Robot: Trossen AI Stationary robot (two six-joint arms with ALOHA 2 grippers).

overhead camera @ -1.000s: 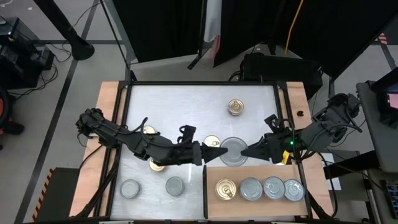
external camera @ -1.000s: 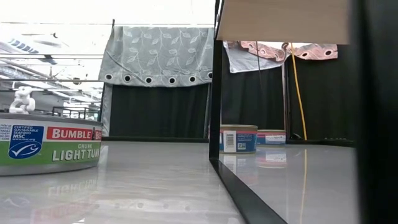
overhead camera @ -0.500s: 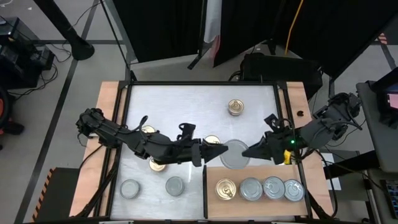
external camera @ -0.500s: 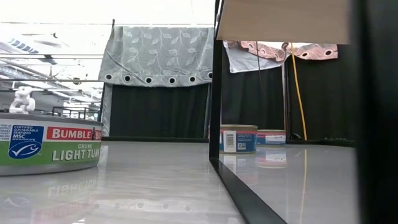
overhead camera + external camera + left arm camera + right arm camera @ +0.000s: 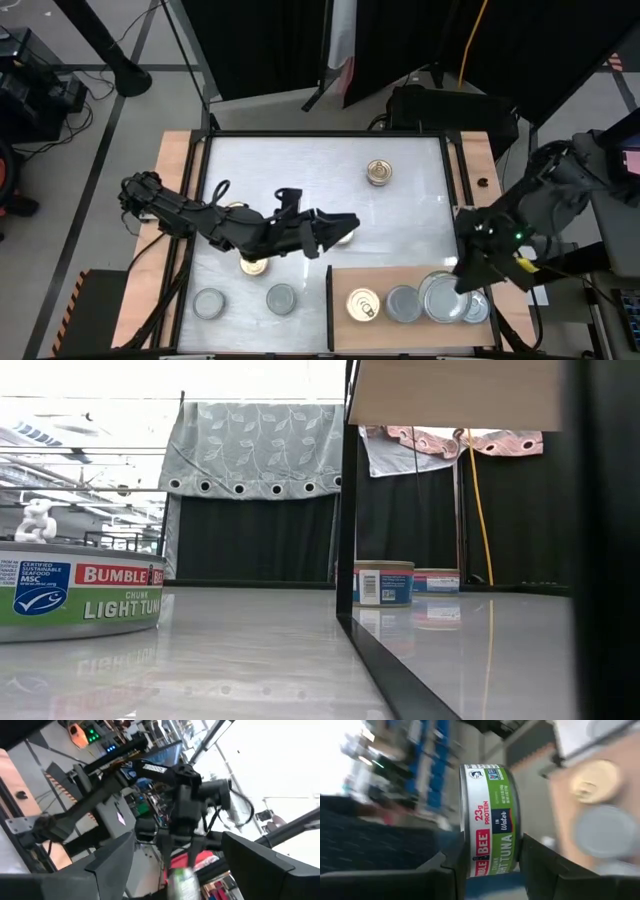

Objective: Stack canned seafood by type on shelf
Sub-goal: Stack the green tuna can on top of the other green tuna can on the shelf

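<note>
Lower right of the frame: the right gripper (image 5: pixel 462 283), jaws grasping a green-labelled tuna can (image 5: pixel 490 820), carries it above the silver-topped row on the shelf (image 5: pixel 400 272) for stacking by type, while the left gripper (image 5: pixel 345 224), jaws released, hovers mid-worktop.

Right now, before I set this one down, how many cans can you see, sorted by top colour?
Gold-top cans: 5
Silver-top cans: 5, counting the held can over the shelf
Total: 10 in view; anything under the held can is hidden.
</note>
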